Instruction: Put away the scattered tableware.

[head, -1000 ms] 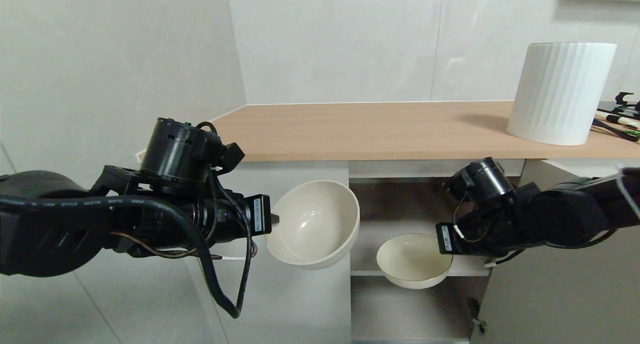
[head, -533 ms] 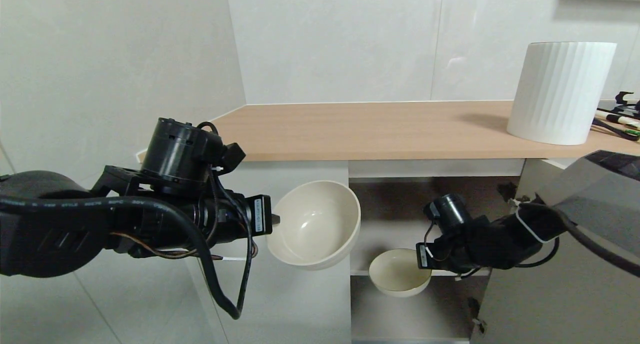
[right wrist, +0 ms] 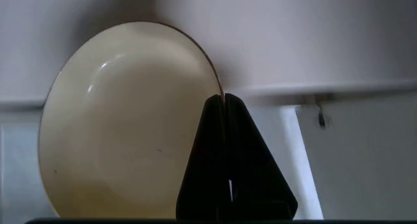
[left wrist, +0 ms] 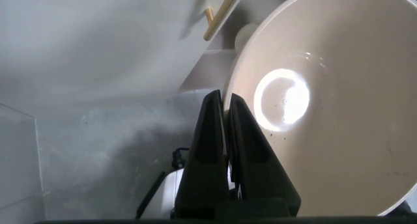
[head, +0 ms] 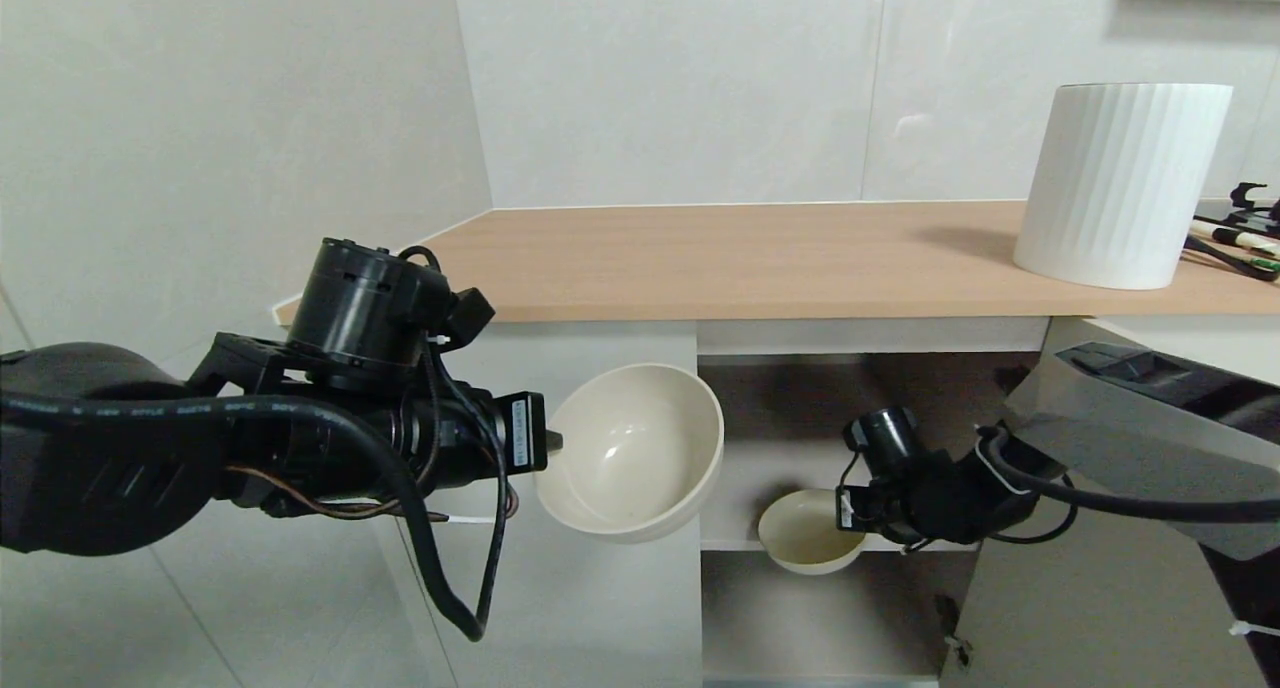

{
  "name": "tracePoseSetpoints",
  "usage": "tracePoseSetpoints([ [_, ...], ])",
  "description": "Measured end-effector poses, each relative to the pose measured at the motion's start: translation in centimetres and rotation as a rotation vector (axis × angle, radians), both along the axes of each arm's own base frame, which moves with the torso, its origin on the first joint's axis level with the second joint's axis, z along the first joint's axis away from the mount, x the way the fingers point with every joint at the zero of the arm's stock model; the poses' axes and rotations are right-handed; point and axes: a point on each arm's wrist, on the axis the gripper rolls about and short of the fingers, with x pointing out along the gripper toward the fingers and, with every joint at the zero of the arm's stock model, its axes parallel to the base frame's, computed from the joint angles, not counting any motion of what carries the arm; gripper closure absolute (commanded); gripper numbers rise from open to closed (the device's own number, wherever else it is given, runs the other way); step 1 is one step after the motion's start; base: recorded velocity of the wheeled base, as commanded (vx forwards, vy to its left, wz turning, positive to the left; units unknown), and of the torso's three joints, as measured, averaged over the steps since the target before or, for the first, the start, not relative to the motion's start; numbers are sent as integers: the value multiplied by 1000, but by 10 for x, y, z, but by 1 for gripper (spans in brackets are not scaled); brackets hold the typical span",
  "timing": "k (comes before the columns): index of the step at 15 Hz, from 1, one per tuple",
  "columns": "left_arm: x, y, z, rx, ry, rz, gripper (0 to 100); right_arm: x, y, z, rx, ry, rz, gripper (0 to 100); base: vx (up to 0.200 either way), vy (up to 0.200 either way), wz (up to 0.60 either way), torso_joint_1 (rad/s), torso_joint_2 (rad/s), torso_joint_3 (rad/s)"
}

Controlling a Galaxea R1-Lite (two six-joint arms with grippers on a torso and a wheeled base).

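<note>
My left gripper (head: 552,440) is shut on the rim of a large cream bowl (head: 632,453), held in the air in front of the closed cabinet door, below the counter edge. The same large bowl (left wrist: 326,100) sits tilted in the left wrist view, its rim pinched at my left gripper (left wrist: 226,103). My right gripper (head: 845,513) is shut on the rim of a smaller cream bowl (head: 803,533), inside the open cabinet at the shelf's front edge. In the right wrist view the smaller bowl (right wrist: 124,120) hangs from my right gripper (right wrist: 225,99).
A wooden counter (head: 760,258) runs above the cabinet. A white ribbed container (head: 1120,183) stands at its right, with utensils (head: 1235,236) beside it. The white cabinet shelf (head: 745,473) lies under the counter. An open cabinet door (head: 1100,568) hangs at the right.
My right arm has carried the smaller bowl deeper and lower into the open cabinet, toward the shelf. The left arm with the large bowl has barely moved.
</note>
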Motion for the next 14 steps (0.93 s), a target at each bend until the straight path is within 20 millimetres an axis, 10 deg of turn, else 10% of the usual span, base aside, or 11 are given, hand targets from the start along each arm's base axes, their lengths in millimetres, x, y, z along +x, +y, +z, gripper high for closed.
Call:
tracePoseSetpoints([
  [14, 2, -3, -4, 6, 14, -7, 100, 48, -3, -27, -110, -50, -143, 100, 0, 0, 0, 0, 0, 0],
])
